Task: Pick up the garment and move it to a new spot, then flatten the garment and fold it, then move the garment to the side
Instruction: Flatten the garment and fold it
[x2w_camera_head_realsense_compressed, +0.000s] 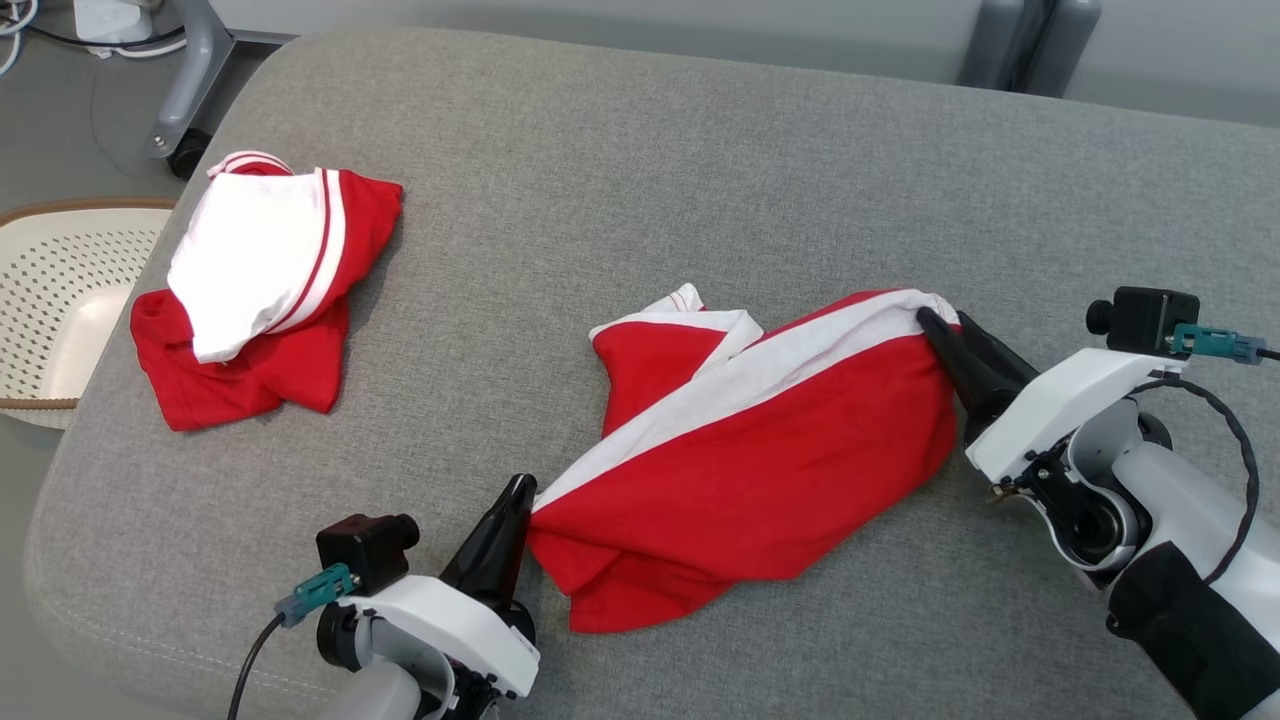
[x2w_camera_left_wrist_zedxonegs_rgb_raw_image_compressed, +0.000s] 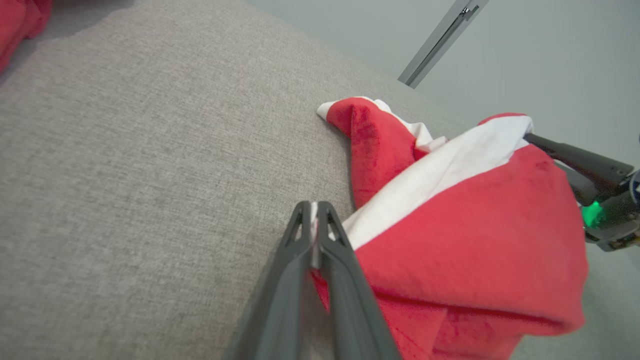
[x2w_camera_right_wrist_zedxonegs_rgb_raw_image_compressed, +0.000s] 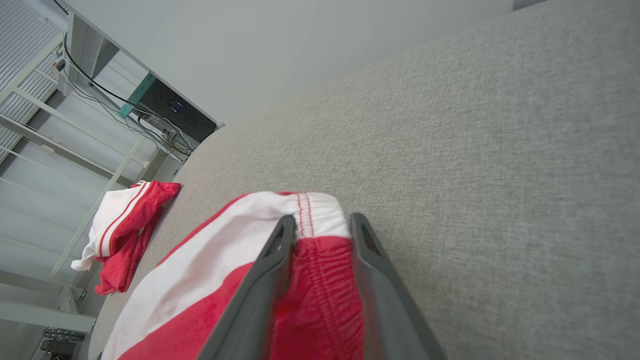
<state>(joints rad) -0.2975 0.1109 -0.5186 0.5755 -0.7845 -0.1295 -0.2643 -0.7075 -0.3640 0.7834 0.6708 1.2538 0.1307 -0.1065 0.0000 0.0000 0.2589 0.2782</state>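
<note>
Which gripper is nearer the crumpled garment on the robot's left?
Left. The left gripper, pinching the stretched garment's corner, is right of the crumpled garment; the right gripper is farther right, at the other end.

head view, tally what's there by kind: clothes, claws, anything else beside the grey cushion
red and white garments: 2 (one stretched between the claws, one at the far left)
claws: 2 (left, right)
white basket: 1
total: 5
</note>
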